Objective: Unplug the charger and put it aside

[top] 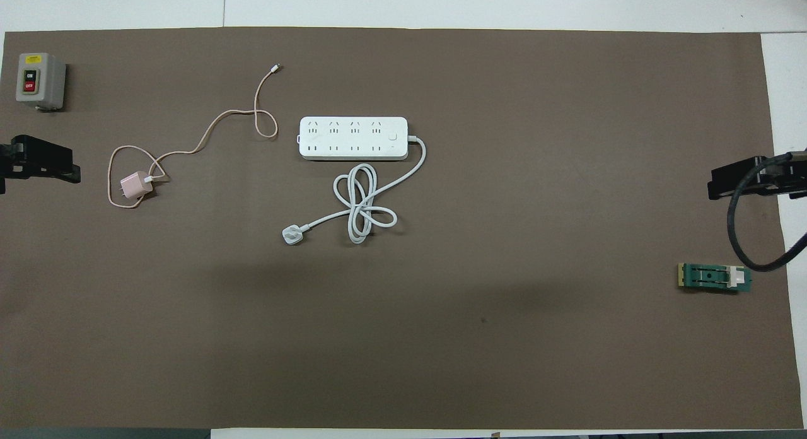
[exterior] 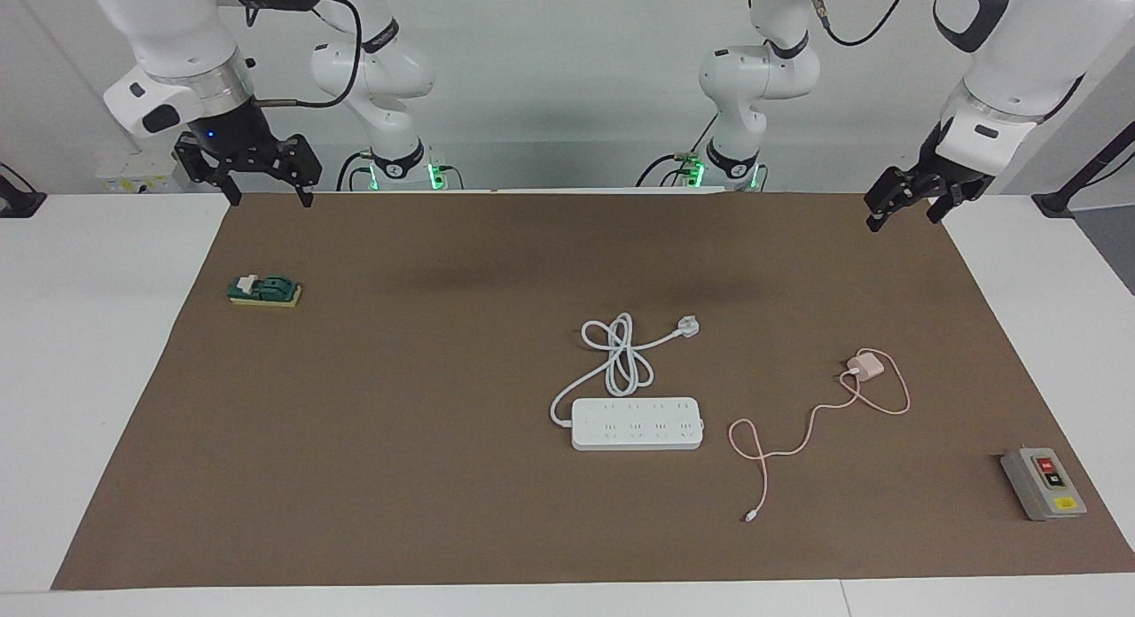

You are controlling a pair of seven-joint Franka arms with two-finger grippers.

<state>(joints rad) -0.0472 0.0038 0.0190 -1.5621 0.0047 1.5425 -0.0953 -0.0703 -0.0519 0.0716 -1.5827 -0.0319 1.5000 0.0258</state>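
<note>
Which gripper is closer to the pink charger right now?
Left. The left gripper hangs open above the mat's edge at its own end, where the charger lies. The right gripper, also open, waits above the mat's other end, over by the green switch.

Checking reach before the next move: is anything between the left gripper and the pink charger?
Only a loop of the charger's own cable. The left gripper hangs open over the mat's edge, and only mat and that loop lie between it and the charger, which sits unplugged, apart from the power strip.
</note>
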